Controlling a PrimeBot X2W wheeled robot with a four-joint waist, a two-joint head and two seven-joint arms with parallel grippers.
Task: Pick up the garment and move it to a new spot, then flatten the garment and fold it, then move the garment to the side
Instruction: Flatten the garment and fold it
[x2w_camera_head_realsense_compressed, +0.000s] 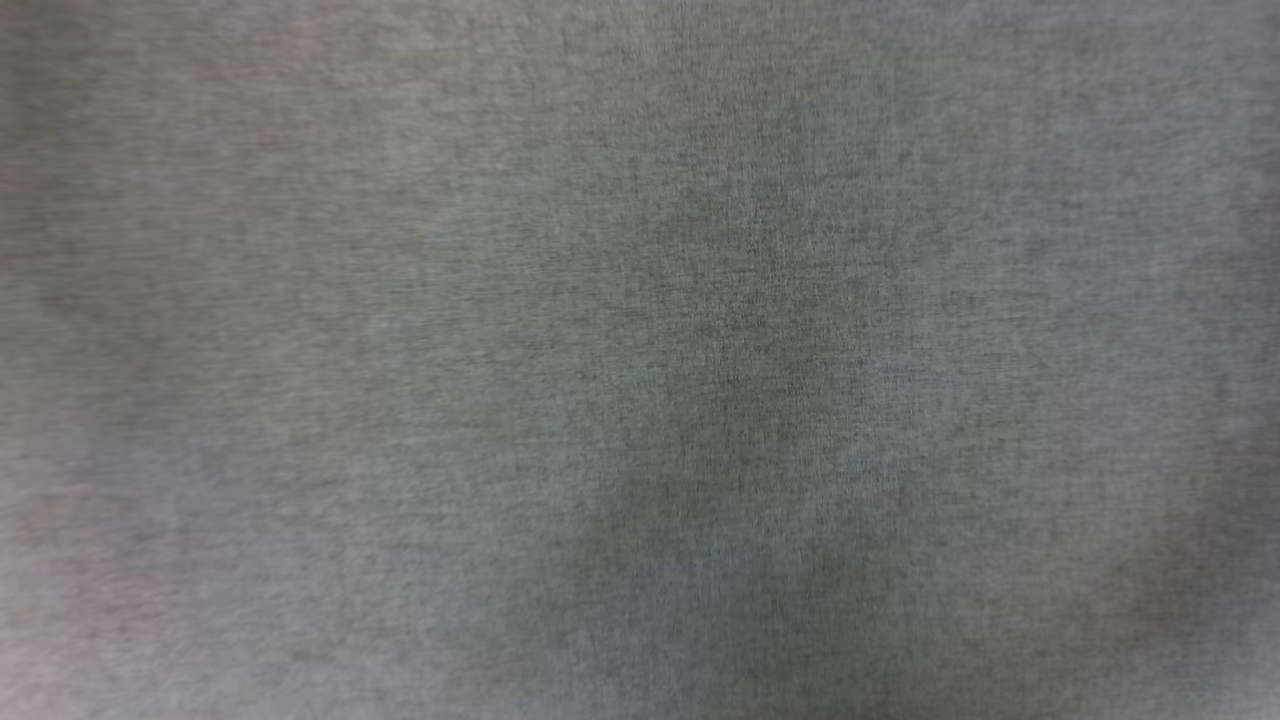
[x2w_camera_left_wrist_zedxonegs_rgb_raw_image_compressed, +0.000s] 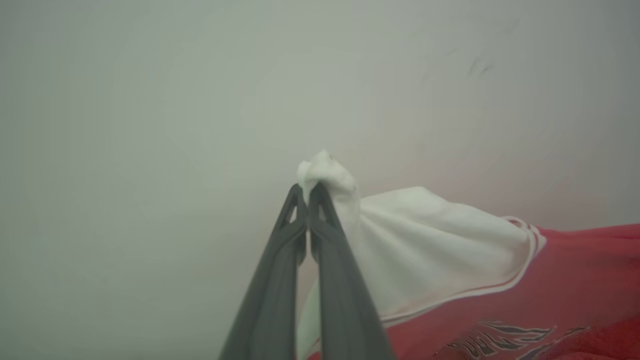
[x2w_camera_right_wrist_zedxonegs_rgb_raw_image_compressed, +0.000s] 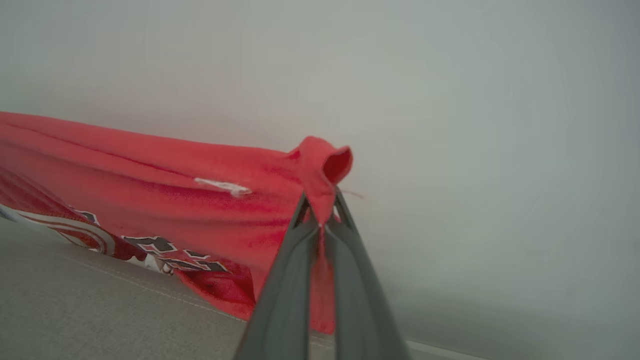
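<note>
Left gripper (x2w_camera_left_wrist_zedxonegs_rgb_raw_image_compressed: 306, 192) pinches the bunched white sleeve tip of the garment (x2w_camera_left_wrist_zedxonegs_rgb_raw_image_compressed: 575, 270), fingers pressed together on the cloth; the red body runs off to that view's right. Right gripper (x2w_camera_right_wrist_zedxonegs_rgb_raw_image_compressed: 321, 207) clamps a red fold at its fingertips, and the shirt stretches away leftward, sagging low over the grey surface (x2w_camera_right_wrist_zedxonegs_rgb_raw_image_compressed: 75, 300).

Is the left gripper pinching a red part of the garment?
No, the left gripper is shut on a bunched white fold of the garment; the red cloth begins further along.
</note>
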